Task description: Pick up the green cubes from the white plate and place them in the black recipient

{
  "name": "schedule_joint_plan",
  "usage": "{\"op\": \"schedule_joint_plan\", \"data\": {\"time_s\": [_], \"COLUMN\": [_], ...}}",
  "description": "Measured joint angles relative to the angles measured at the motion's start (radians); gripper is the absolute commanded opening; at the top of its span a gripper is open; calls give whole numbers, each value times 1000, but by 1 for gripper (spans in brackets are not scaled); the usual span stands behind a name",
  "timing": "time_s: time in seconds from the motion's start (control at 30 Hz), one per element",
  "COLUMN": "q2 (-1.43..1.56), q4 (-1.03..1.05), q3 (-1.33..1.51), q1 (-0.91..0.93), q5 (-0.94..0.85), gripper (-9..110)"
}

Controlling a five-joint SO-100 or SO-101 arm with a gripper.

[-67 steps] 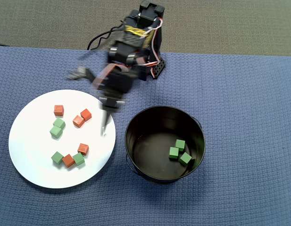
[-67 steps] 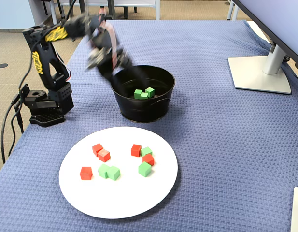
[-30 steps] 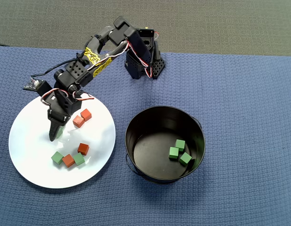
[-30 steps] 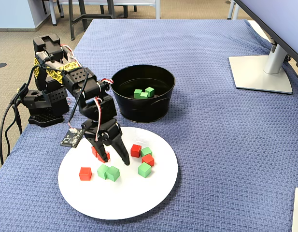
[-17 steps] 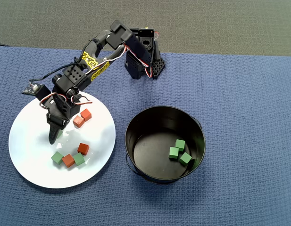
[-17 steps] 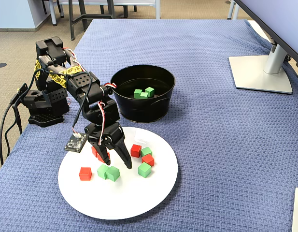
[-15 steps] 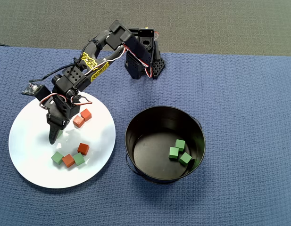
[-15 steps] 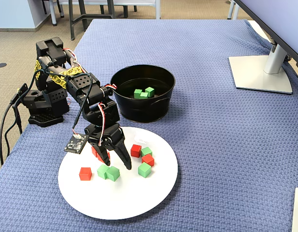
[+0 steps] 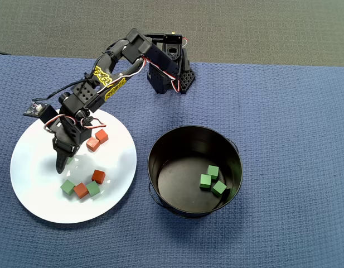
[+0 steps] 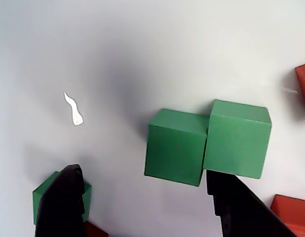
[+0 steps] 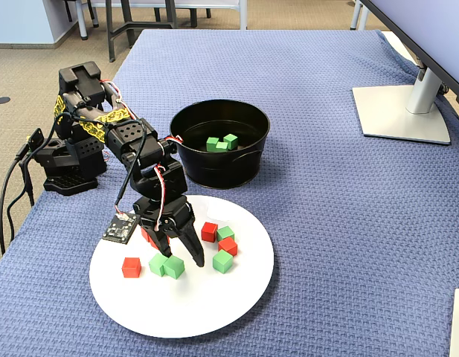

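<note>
Hovering wide open over two touching green cubes (image 10: 206, 143), the claw (image 10: 142, 207) should pinch one light, rigid cube by opposite flat faces.

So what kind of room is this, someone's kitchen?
More likely an office or lab. The table wears a blue cloth, a monitor stand sits at its far corner, and chair or desk legs stand on carpet behind. The pot and plate just serve the small arm.
</note>
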Motion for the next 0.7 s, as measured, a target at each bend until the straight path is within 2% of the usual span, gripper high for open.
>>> {"op": "schedule_joint_plan", "data": {"time_s": [0.47,0.7], "q2": [-32,-32], "q4": [28,28], "q3": [-46,-46], "q1": [2,32], "q5": [-3,-3], "gripper": [24,19]}}
